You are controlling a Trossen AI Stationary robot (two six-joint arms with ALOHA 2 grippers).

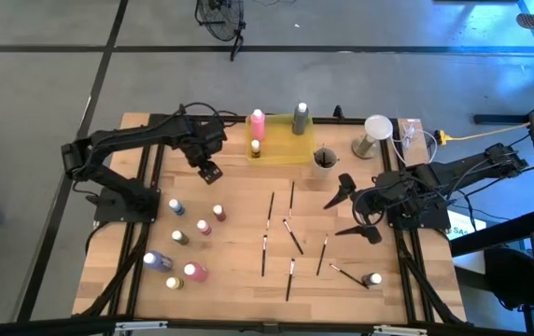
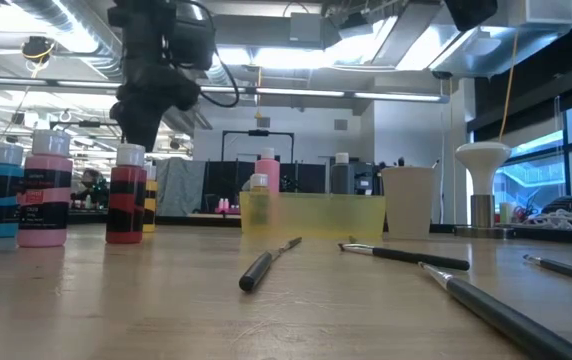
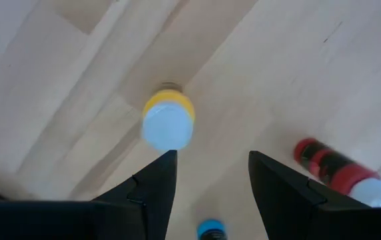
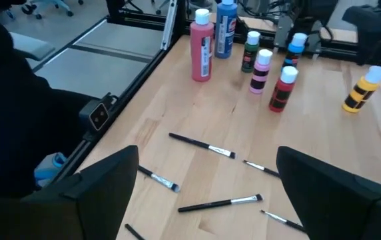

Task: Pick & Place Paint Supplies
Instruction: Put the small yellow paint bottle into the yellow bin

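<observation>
Low view: long dark-handled paintbrush point(image 2: 506, 315) nearest the lens, one of four lying flat on the pale wooden table point(image 2: 116, 310). Four loose banded plastic paint bottles stand at the left. Three more bottles stand in the translucent yellow tray point(image 2: 316, 215), evidently the drop-off. One grey-beige cup point(image 2: 408, 200) stands beside it.

High view: about eight brushes scattered mid-table. Seven loose bottles are grouped on the left side and one stands alone near the right front corner. The left gripper point(image 1: 209, 171) hangs between the tray and the bottle group. The right gripper point(image 1: 353, 213) waits beside the brushes.

Left wrist view: the left gripper's fingers point(image 3: 154, 187) are parted and empty, straddling the line to one yellow-banded, white-capped bottle point(image 3: 168, 123) standing upright below. This is probably an approach for a top-down pick. A red-and-black bottle point(image 3: 334, 167) stands near it.

Right wrist view: the right gripper's fingers are spread wide, holding nothing. Seven bottles and roughly six brushes are visible.
</observation>
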